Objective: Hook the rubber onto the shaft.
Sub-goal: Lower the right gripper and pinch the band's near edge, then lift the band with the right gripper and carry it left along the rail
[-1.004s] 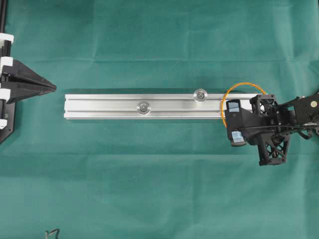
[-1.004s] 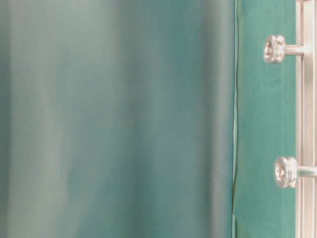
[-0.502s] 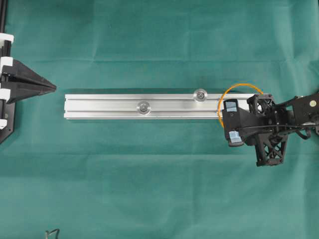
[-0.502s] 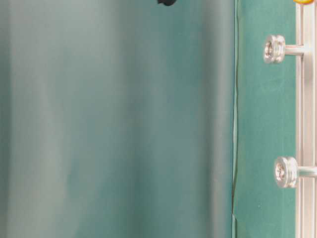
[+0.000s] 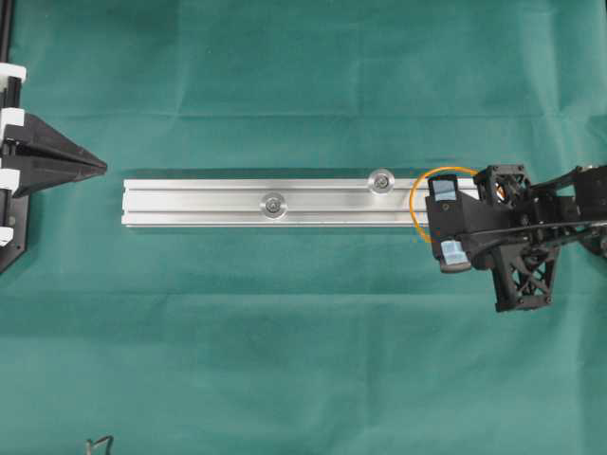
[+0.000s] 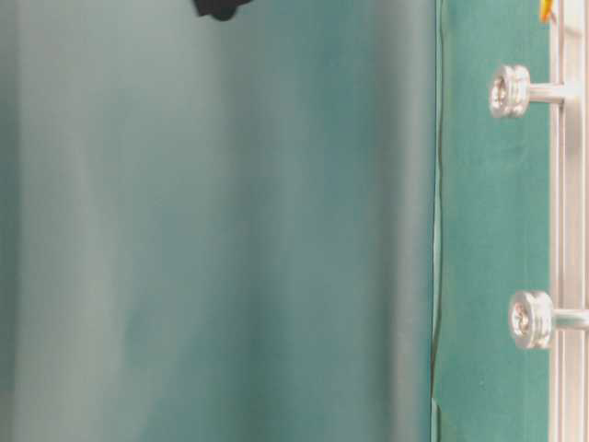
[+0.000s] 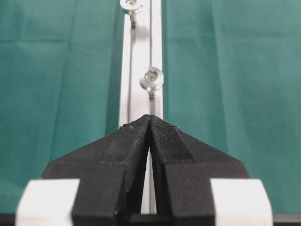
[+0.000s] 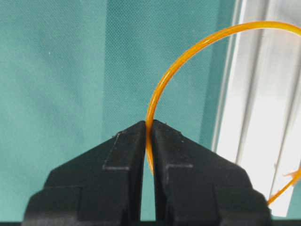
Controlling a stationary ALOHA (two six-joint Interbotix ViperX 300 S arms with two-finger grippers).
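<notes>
The rubber (image 8: 175, 63) is a thin orange loop, pinched at its edge by my shut right gripper (image 8: 149, 123). In the overhead view the rubber (image 5: 413, 204) hangs over the right end of the silver rail (image 5: 199, 201), partly hidden under the right arm (image 5: 503, 242). Two silver shafts with round heads stand on the rail: one (image 5: 382, 180) just left of the loop, the other (image 5: 274, 203) near the middle. My left gripper (image 5: 100, 164) is shut and empty, off the rail's left end. Its tips (image 7: 150, 117) point along the rail at the shafts (image 7: 151, 78).
Green cloth (image 5: 303, 360) covers the table. The table-level view shows both shafts (image 6: 509, 90) (image 6: 531, 319) sticking out sideways from the rail (image 6: 571, 212), an orange sliver (image 6: 547, 9) at the top edge, and a black part (image 6: 219, 7).
My right gripper has lifted the rubber a little. A black part has come into the top of the table-level view. The left arm is still.
</notes>
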